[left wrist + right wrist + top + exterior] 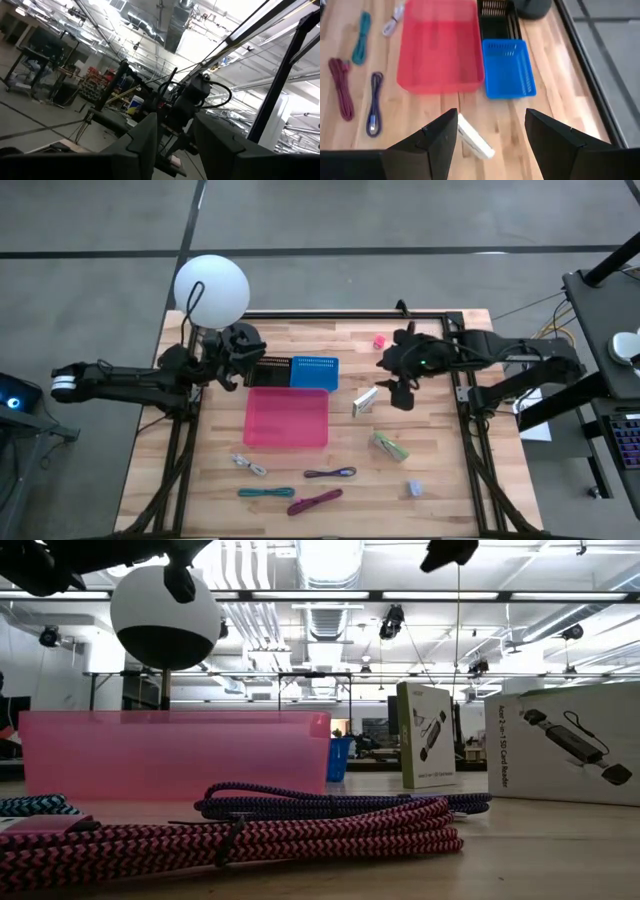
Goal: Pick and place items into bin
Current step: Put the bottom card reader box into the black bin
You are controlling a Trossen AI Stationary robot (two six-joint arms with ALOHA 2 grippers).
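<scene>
Your right gripper [400, 383] hangs above the worktop [440, 480] with its fingers spread and nothing between them; the white block [365, 401] lies just beside it, on the wood near the pink bin [287, 418]. In the right wrist view that block [475, 137] shows between the two dark fingers, lower down on the wood.

Your left gripper [232, 360] waits at the far left edge, near the white globe [211, 289]; its fingers stand apart and hold nothing.

The pink bin sits mid-worktop, with a blue basket [314, 372] and a black basket [268, 370] touching its far side. Nothing lies in the bin.

The other items are all on the wood: pink cube [379, 341] at the far side, green packet [390, 446] and grey-blue lump [414, 487] to the right, and the white cord [249, 465], teal cord [266, 492], purple cord [330, 473] and magenta cord [314, 501] along the near side.
</scene>
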